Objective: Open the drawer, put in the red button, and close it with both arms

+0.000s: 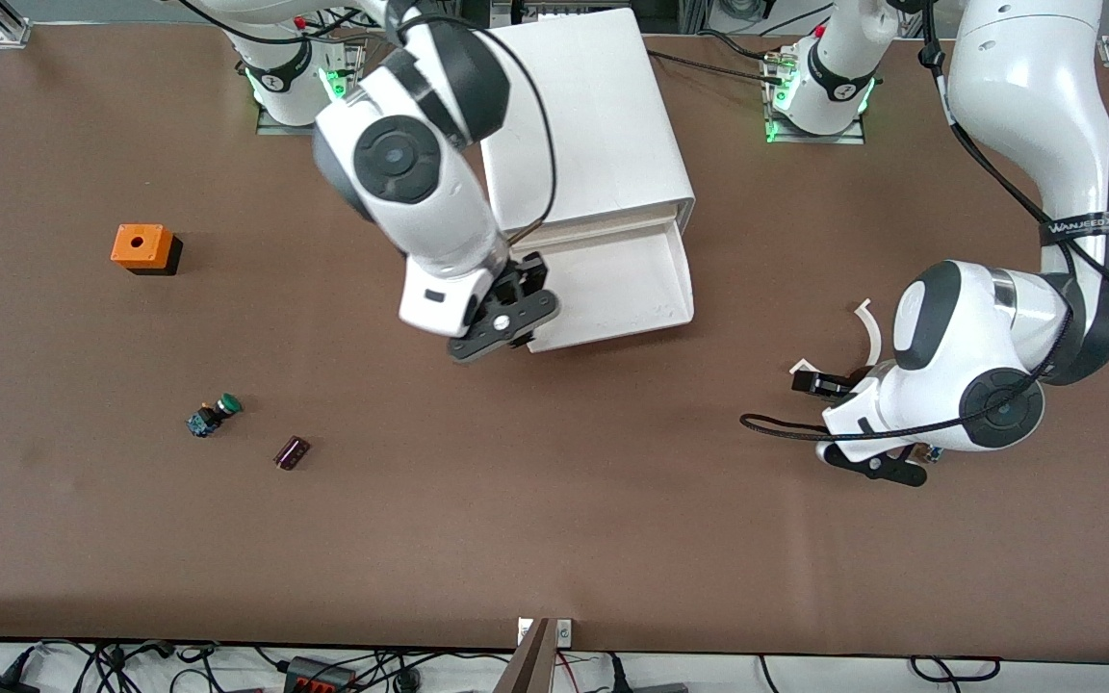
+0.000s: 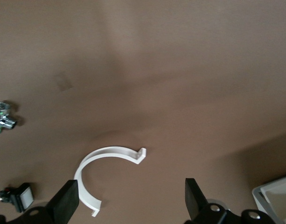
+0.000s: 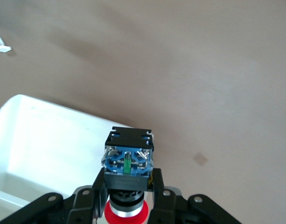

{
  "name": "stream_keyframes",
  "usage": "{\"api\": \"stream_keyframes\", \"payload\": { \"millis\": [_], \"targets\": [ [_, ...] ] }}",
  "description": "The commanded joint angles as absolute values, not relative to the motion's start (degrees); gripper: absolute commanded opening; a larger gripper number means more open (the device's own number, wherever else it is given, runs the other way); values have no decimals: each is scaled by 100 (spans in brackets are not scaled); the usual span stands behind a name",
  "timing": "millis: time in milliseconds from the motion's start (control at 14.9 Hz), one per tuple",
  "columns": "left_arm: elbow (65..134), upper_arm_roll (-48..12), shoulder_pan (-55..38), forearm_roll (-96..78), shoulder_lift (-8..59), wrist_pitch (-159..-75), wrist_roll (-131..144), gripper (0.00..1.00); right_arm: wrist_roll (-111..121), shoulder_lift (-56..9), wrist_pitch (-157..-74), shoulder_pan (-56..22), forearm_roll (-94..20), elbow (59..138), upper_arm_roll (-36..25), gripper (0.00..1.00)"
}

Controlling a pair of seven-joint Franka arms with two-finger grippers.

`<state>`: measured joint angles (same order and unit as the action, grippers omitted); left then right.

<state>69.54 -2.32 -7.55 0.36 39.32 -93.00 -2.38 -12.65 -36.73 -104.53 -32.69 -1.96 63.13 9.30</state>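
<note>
Orange block (image 1: 141, 247): stands near the table's edge at the right arm's end, with a round hole in its top face.

Green-capped button (image 1: 214, 414): lies on its side on the table, nearer the front camera than the orange block. A small dark purple part (image 1: 292, 452) lies just beside it, apart from it.

Right gripper (image 1: 508, 323): hangs over the front corner of the open drawer (image 1: 612, 284). The right wrist view shows its fingers (image 3: 97, 192) pinching the red button (image 3: 128, 164) by its body, red cap toward the wrist and blue-and-black terminal end pointing away. The button sits above the boundary between the drawer's white interior and the brown table.

Cabinet (image 1: 583, 115): a white box at the middle of the table's edge where the arm bases stand. Its uppermost drawer is pulled out toward the front camera, and nothing shows on its floor.

Left gripper (image 1: 829, 383): well above the table toward the left arm's end, with fingers (image 2: 66, 205) spread wide and holding nothing. In the left wrist view a white C-shaped clip (image 2: 103, 175) lies on the table between the two fingers. Also in that view, a small metallic part (image 2: 2, 118) and a small black-and-white component (image 2: 17, 196) lie on the table near the clip, apart from it.
</note>
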Motion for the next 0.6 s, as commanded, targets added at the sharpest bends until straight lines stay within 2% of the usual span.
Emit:
{"api": "stream_keyframes", "payload": {
  "millis": [0,536],
  "targets": [
    [6908,-149,-511,193,4121,-9325,-141,100,-1781,-4016,-10661,-3619,-159,6152,870,0],
    [6917,-149,-97,88,4280,-9624,-202,100,-2539,-4412,-10828,-3911,-184,6161,888,0]
  ]
}}
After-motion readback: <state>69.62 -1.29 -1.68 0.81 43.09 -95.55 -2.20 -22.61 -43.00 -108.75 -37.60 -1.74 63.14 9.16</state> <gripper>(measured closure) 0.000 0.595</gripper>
